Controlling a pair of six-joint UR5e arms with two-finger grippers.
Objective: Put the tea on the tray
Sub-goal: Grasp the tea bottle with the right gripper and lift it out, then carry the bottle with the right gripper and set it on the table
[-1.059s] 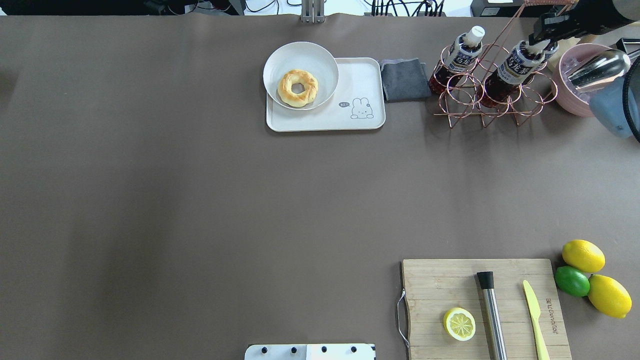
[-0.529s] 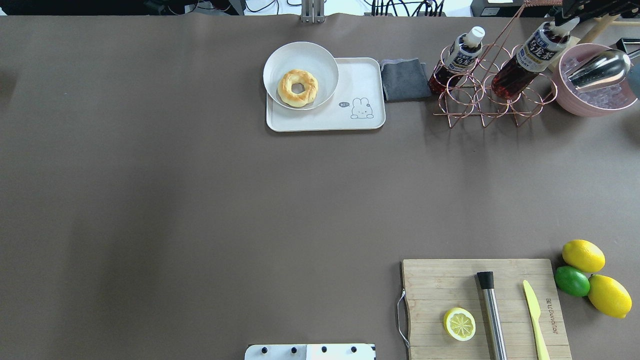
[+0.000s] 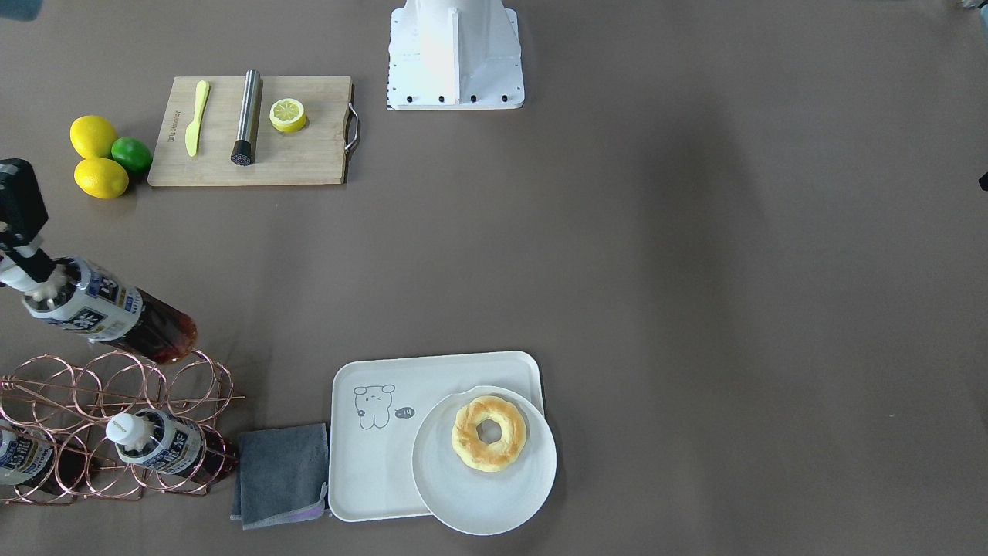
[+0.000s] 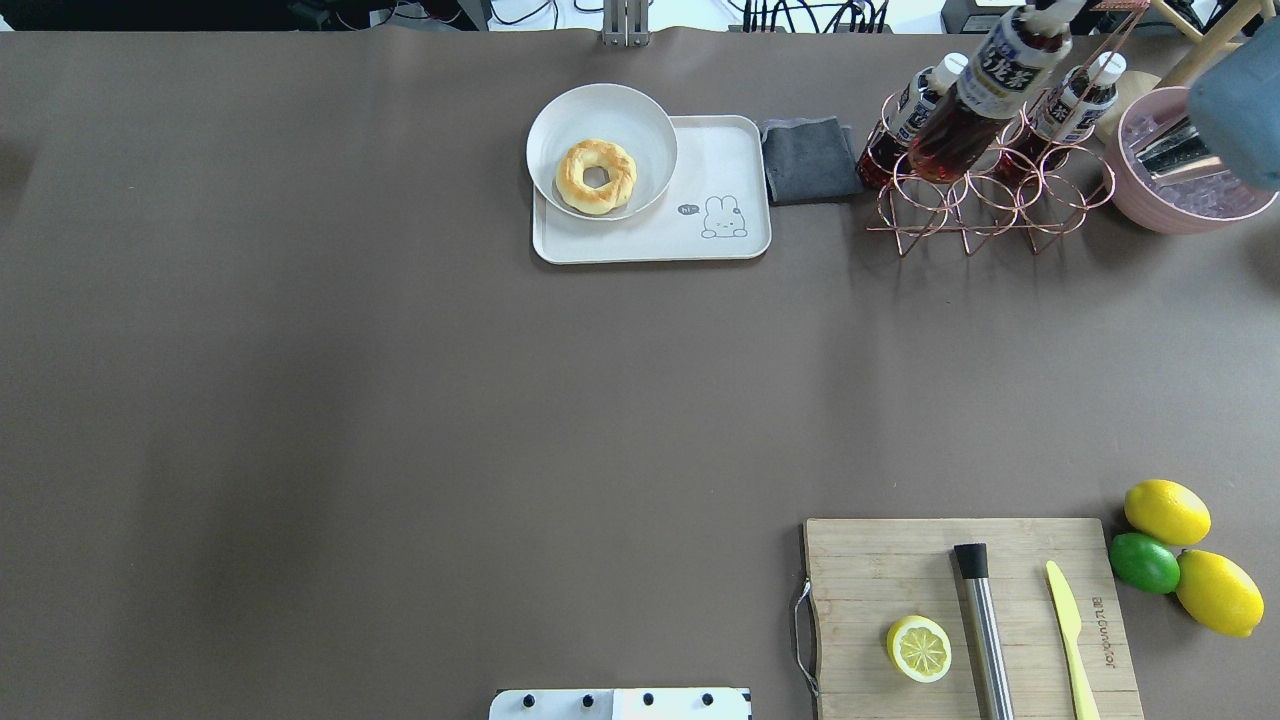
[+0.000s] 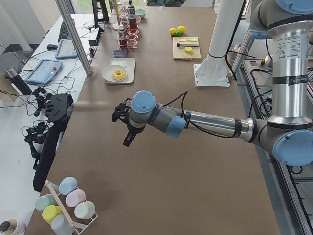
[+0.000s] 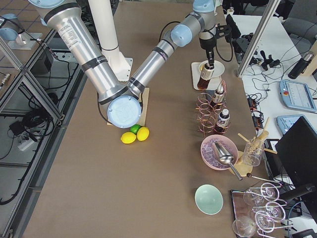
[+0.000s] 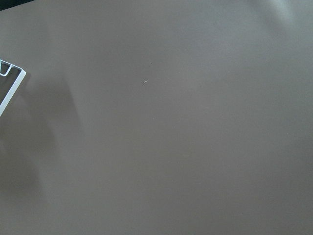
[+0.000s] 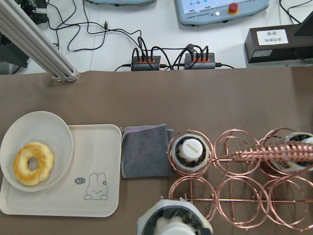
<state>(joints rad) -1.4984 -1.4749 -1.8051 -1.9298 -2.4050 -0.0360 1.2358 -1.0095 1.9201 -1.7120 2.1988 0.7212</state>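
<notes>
- right gripper (image 3: 36, 278) clamped on the white cap of the tea (image 3: 116, 316); bottle hangs tilted, lifted off the table (image 4: 400, 400)
- tea is over the copper wire rack (image 4: 985, 215), far right of the table, well clear of the tray (image 4: 720, 150)
- tray lies left of the rack, grey cloth (image 4: 808, 158) between them; plate (image 4: 600, 110) with donut (image 4: 596, 176) on the tray's left part
- two other bottles (image 4: 1075, 100) stand in the rack
- left gripper (image 5: 127, 139) over bare table, well apart from the tray; can't tell how far open
</notes>
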